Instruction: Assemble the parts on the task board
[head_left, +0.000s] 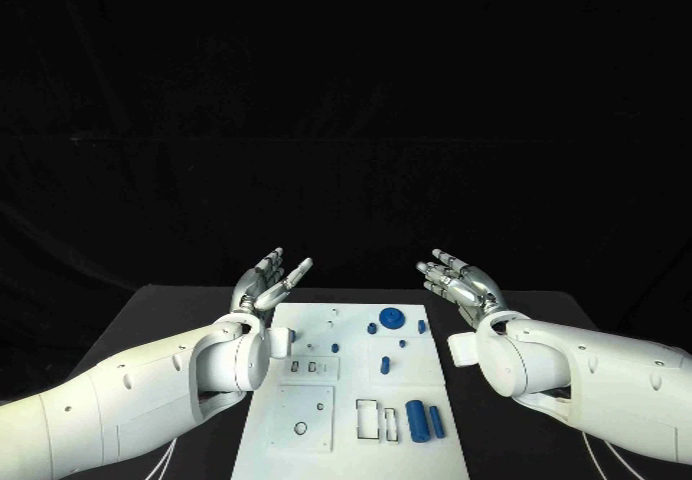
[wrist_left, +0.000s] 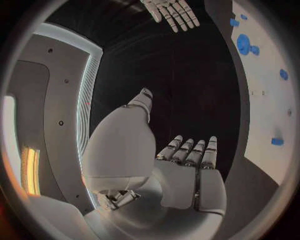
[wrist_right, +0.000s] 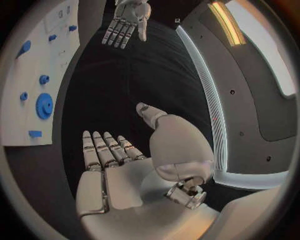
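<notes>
The white task board (head_left: 325, 410) lies in the middle of the black table. On it sit a blue gear (head_left: 391, 318), small blue pieces (head_left: 387, 365) and two blue cylinders (head_left: 423, 420) near the front. My left hand (head_left: 271, 279) is raised at the board's far left corner, fingers spread, holding nothing. My right hand (head_left: 460, 282) is raised at the far right corner, also spread and empty. The left wrist view shows my left hand (wrist_left: 187, 170) flat, with the board (wrist_left: 265, 115) beside it. In the right wrist view, my right hand (wrist_right: 109, 165) is flat with the gear (wrist_right: 44, 105) on the board.
The board has rectangular slots (head_left: 366, 418) and a round hole (head_left: 300, 428) near its front. Black table (head_left: 159, 320) surrounds the board on both sides. Each wrist view shows the opposite hand (wrist_left: 170, 12) (wrist_right: 127, 20) across the table.
</notes>
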